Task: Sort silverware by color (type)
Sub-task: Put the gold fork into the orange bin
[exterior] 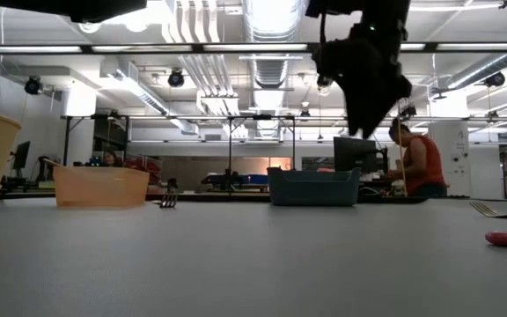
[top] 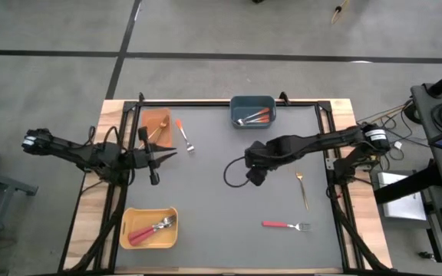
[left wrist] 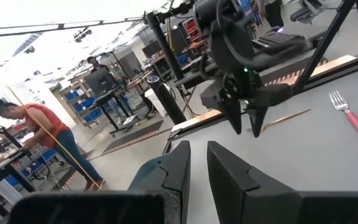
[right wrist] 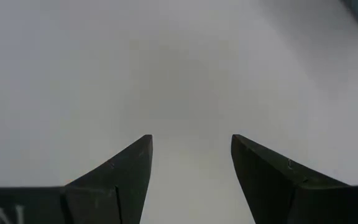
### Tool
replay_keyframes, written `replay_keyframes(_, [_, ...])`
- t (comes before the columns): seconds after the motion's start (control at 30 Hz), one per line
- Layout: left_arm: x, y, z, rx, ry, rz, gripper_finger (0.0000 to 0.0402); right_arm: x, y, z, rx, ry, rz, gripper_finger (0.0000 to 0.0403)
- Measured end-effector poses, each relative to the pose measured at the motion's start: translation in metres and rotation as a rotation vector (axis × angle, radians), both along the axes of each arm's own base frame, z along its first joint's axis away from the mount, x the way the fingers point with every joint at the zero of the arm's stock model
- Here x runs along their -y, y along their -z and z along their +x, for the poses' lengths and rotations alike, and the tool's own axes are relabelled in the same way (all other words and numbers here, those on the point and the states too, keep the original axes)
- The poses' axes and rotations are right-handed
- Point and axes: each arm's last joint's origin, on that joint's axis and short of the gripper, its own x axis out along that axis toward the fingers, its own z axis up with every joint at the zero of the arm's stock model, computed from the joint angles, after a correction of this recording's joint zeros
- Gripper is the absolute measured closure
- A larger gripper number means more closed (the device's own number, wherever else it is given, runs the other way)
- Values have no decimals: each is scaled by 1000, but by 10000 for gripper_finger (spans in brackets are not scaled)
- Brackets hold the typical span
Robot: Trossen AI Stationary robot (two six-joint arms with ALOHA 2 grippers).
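Dark fingers of the right tool (right wrist: 191, 180) fill the near edge of the right wrist view, standing wide apart with only bare tabletop (right wrist: 179, 74) between them; it holds nothing and touches nothing. You see from above that this tool (top: 253, 175) hangs over the middle of the tabletop, a little toward 3 o'clock.

Three forks lie loose. At 4 o'clock lies the red fork (top: 286, 225), flat, tines toward the right edge. Between it and the right tool lies the gold fork (top: 302, 188), thin and pointing toward 12 o'clock. At 11 o'clock, just beside the orange bin (top: 157, 127), lies one orange fork (top: 184, 136). The yellow bin (top: 149, 228) at 7 o'clock has red forks inside, the blue bin (top: 252, 111) at 12 o'clock has orange-handled ones, and the orange bin has something gold.

I judge these forks light, stiff and not fragile, but smooth metal lying flat is slippery. You should take the red one at the thicker handle, near the middle, so it does not swing. The gold one is very thin; close across the stem and press down to the surface first.

Your left tool (top: 153, 159) waits at 9 o'clock near the orange bin, its fingers (left wrist: 173, 171) almost together with a narrow gap, and nothing is between them.
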Motion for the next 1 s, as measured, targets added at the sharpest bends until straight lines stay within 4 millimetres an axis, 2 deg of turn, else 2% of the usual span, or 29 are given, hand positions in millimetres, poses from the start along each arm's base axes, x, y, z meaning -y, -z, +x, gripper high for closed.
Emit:
replay_keyframes(0.27, [0,-6,-1,16,0,2,366,-5,17,-22,-142,97,129,193])
replay_keyframes(0.53, [0,-6,0,25,1,-30,366,-22,60,-61,-349,279,341,193])
replay_keyframes(0.67, [0,-6,1,18,1,-23,366,-25,77,-79,-435,361,358,193])
replay_keyframes(1.0, [-1,-5,1,21,-34,-43,366,-19,100,-103,-522,407,277,193])
